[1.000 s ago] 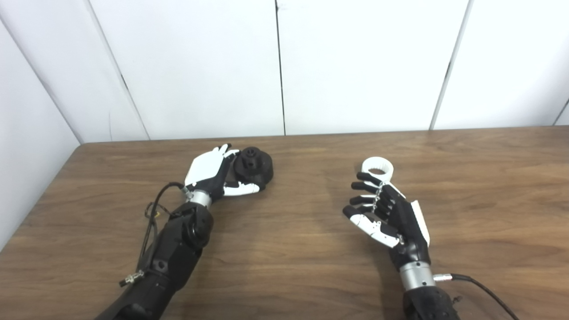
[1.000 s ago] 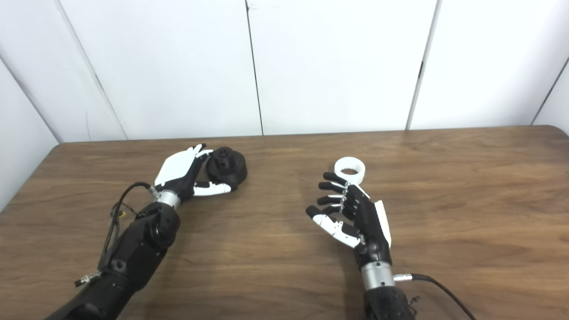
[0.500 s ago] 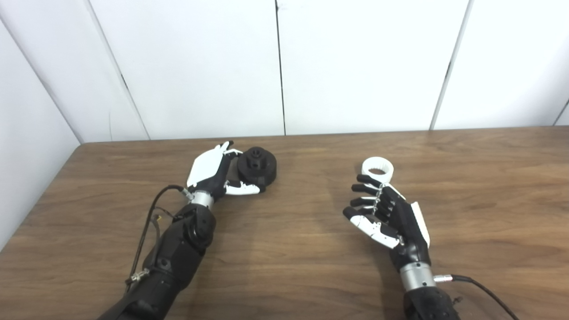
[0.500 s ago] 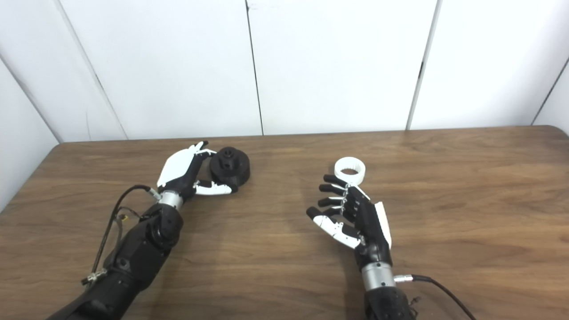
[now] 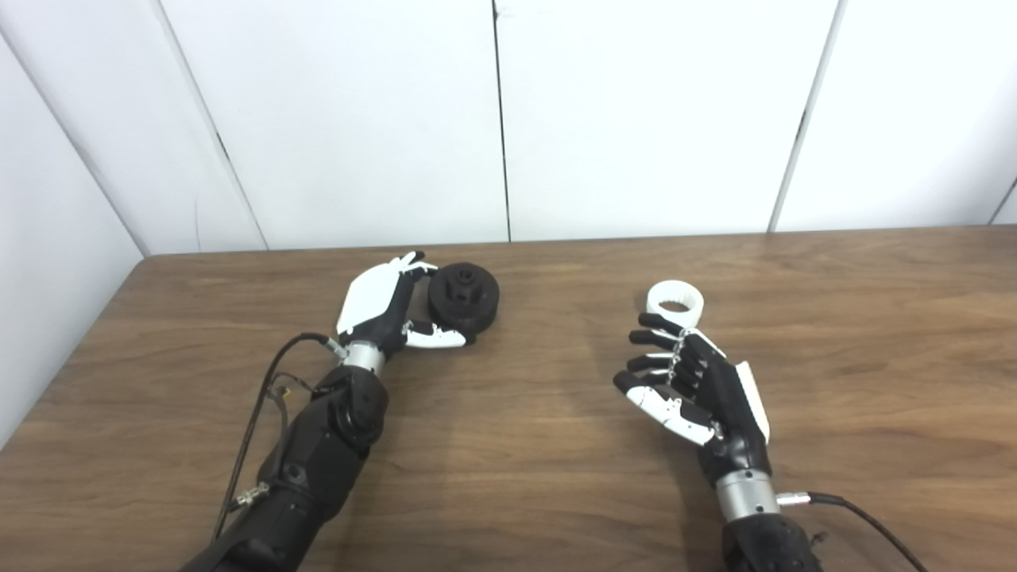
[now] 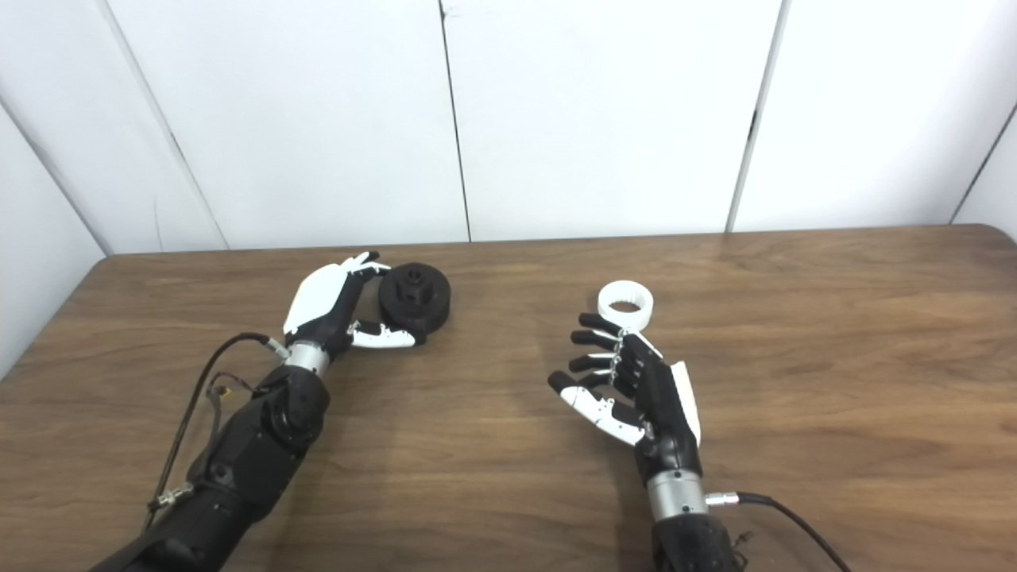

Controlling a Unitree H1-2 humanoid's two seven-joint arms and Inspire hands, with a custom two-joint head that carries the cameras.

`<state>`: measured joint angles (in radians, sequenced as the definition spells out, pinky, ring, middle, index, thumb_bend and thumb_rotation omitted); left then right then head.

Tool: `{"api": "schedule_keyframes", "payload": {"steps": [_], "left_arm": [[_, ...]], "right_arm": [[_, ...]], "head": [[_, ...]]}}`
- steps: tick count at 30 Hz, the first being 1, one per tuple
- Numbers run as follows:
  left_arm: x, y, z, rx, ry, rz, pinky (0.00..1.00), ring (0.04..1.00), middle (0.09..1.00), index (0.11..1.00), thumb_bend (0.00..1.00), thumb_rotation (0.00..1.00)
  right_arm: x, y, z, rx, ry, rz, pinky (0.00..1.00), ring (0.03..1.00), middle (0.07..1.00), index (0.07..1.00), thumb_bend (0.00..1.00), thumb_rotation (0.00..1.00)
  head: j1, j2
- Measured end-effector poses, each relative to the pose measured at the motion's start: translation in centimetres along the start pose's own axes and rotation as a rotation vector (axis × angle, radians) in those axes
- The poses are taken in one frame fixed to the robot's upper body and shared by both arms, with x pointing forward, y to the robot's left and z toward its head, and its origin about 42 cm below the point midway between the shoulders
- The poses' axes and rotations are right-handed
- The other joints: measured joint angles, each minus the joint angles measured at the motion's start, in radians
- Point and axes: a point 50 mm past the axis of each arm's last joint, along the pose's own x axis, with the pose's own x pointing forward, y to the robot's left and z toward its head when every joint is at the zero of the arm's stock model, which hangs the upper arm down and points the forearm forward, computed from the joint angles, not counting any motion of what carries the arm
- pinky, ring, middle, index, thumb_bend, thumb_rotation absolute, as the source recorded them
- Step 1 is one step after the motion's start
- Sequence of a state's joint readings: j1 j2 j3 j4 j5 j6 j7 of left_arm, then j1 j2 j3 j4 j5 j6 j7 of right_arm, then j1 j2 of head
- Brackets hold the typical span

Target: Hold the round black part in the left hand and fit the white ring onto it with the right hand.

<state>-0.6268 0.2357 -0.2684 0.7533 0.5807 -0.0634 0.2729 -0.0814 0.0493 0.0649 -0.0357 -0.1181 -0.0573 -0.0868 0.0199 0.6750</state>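
The round black part [image 5: 466, 291] lies on the wooden table [image 5: 516, 461] at the back left. My left hand [image 5: 381, 306] cups it from the left, its fingers against the part's far side and its thumb along the near side. The white ring [image 5: 674, 299] lies flat on the table right of centre. Just in front of it stands my right hand [image 5: 699, 381], open, palm turned left and fingers spread, with the topmost fingertip close under the ring. My left hand holds the black part; my right hand holds nothing.
White wall panels [image 5: 636, 119] rise behind the table's back edge. A black cable [image 5: 266, 389] loops off my left wrist, and another cable [image 5: 862, 515] trails from my right wrist toward the front right. The table's left edge slants in at the left.
My left hand has slid a little to the right and away from me, and the black part has shifted the same way with it. The right hand and the white ring have stayed in place.
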Motion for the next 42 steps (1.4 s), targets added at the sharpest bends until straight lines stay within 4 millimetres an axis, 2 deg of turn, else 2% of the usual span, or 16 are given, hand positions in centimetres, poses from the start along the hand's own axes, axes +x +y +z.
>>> {"api": "schedule_keyframes", "payload": {"steps": [11,15,18,23,31,42], "left_arm": [[-0.9,-0.4,0.8,-0.030,-0.022,-0.026,0.97,0.979,0.949,0.599,0.83,0.33],[-2.2,-1.0,1.6,-0.050,-0.036,-0.052,0.99,0.980,0.953,0.606,0.83,0.35],[-3.1,-1.5,1.8,-0.058,-0.038,-0.066,0.93,0.978,0.952,0.609,0.83,0.36],[-4.3,-1.7,2.1,-0.061,-0.049,-0.085,0.90,0.977,0.953,0.608,0.83,0.37],[-6.8,-2.0,3.0,-0.069,-0.066,-0.128,0.99,0.996,0.958,0.609,0.82,0.36],[-10.3,-2.5,3.9,-0.094,-0.100,-0.172,0.99,0.981,0.957,0.594,0.84,0.37]], "right_arm": [[0.0,0.0,0.0,-0.005,0.000,-0.001,0.49,0.592,0.697,0.738,0.70,0.24],[0.0,-0.1,0.0,-0.006,0.001,-0.002,0.49,0.591,0.697,0.737,0.70,0.25],[0.0,-0.1,0.0,-0.006,0.001,-0.002,0.49,0.593,0.696,0.735,0.70,0.24],[0.0,-0.1,0.0,-0.007,0.001,-0.002,0.49,0.594,0.696,0.736,0.70,0.25],[0.0,-0.2,0.0,-0.005,0.001,-0.003,0.48,0.584,0.693,0.730,0.68,0.21],[0.0,-0.2,0.0,-0.005,0.001,-0.006,0.48,0.591,0.693,0.734,0.67,0.20]], "head": [[0.005,-0.002],[0.009,-0.002],[0.009,-0.002],[0.014,0.000],[0.015,0.002],[0.018,0.002]]}}
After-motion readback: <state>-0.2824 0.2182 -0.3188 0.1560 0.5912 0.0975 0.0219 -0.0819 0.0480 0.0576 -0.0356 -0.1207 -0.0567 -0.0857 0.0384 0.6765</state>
